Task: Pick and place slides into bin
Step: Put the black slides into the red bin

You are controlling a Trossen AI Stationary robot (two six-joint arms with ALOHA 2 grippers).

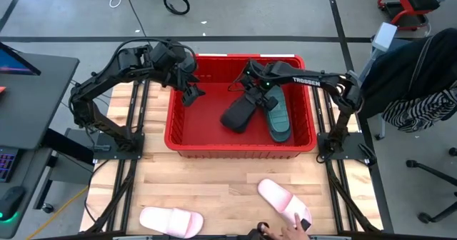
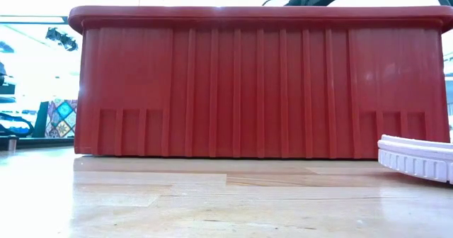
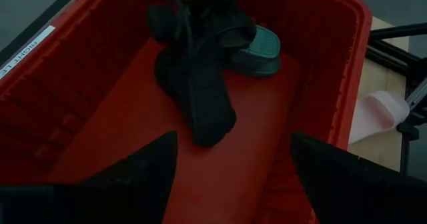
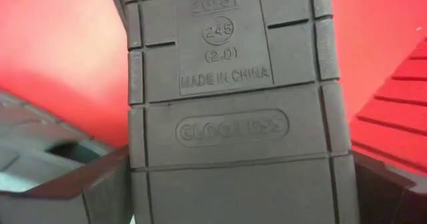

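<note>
The red bin (image 1: 184, 141) stands at the middle of the table's far half. My right gripper (image 1: 252, 95) is over the bin's middle, shut on a black slide (image 1: 238, 116). A teal slide (image 1: 279, 116) lies on the bin's floor to the right of it. My left gripper (image 1: 191, 93) hangs open and empty over the bin's left part, its fingers (image 3: 137, 174) wide apart. Two pale pink slides (image 1: 171, 221) (image 1: 284, 203) lie soles down on the table near its near edge. In the low view the bin's near wall (image 2: 255, 89) hides my right gripper, but a tip of my left gripper shows above the rim. My right gripper pinches the black slide between its two fingers (image 4: 100, 187), one on each long side of the sole (image 4: 233, 151), across the slide. It comes from above and holds the upper part (image 3: 193, 44). The slide hangs slanted toward the bin's near left. I cannot tell whether its lower end (image 3: 212, 127) touches the floor.
A person's hand (image 1: 296, 226) shows at the near edge by the right pink slide. The bin's rim (image 3: 357, 44) and walls stand around both grippers. Bare wood (image 1: 214, 183) lies between the bin and the pink slides. One pink slide's edge shows in the low view (image 2: 417, 160).
</note>
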